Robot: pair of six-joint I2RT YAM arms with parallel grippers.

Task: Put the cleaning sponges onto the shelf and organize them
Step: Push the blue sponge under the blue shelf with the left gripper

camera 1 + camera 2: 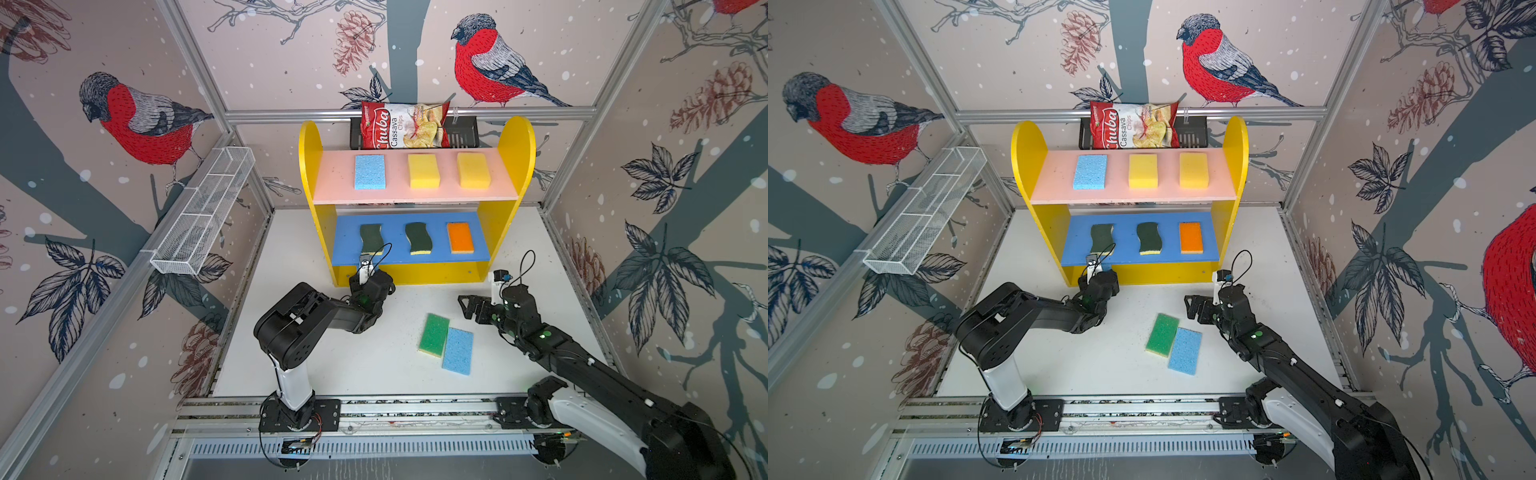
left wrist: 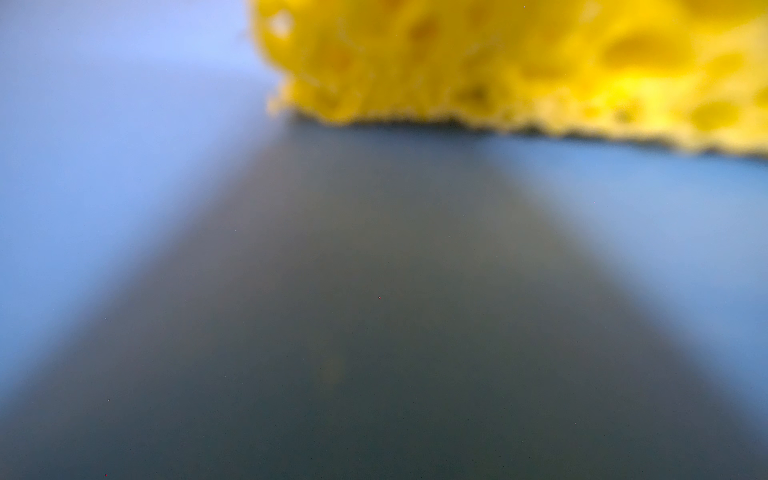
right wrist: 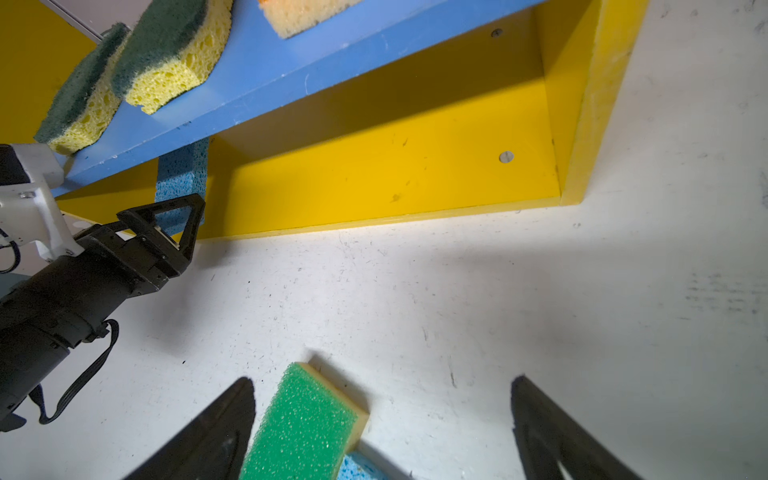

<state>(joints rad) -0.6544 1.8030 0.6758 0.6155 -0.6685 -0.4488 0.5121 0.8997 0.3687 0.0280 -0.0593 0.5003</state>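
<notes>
The shelf (image 1: 515,141) holds a light blue sponge (image 1: 370,171) and two yellow sponges (image 1: 423,171) on its pink board. Two dark-green wavy sponges (image 1: 371,237) and an orange sponge (image 1: 460,237) lie on the blue board. My left gripper (image 3: 187,203) reaches under the blue board at a light blue sponge (image 3: 183,174) standing on edge on the yellow base; its far finger is hidden. A bright green sponge (image 1: 433,335) overlaps another light blue sponge (image 1: 457,351) on the table. My right gripper (image 3: 382,415) hangs open well above the bare table, to the right of and behind the green sponge.
A red-and-white chips bag (image 1: 405,125) stands in a black rack (image 1: 465,133) behind the shelf. A white wire basket (image 1: 203,216) hangs on the left wall. The arms' mounting rail (image 1: 374,409) runs along the table's front edge.
</notes>
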